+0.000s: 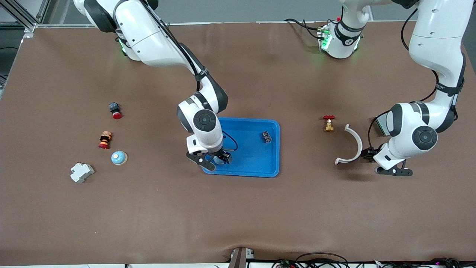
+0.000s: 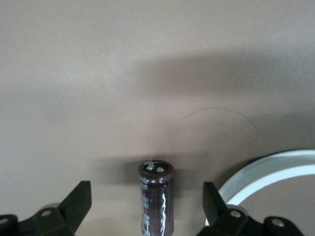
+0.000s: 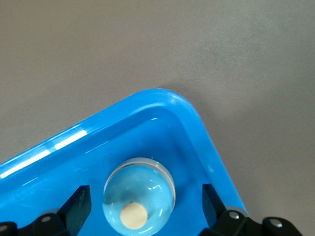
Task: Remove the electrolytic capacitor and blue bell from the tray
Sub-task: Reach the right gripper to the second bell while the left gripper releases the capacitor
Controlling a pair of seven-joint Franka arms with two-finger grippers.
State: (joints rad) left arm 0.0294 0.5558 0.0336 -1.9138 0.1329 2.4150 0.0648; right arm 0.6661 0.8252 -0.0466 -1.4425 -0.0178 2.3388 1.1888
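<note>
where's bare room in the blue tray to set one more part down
Free: the tray floor between the bell, under the open right gripper at the corner, and the small black part. Crowded: that bell corner. The open left gripper straddles the capacitor outside.

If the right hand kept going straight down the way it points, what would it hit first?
Probably the blue bell lying in the blue tray, directly between the right hand's open fingers.

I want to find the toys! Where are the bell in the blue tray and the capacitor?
bell [image 3: 139, 194]: right wrist view, on its blue dome.
blue tray [image 3: 162, 101]: right wrist view, on its rounded corner rim.
capacitor [image 2: 156, 201]: left wrist view, on its dark sleeve.
</note>
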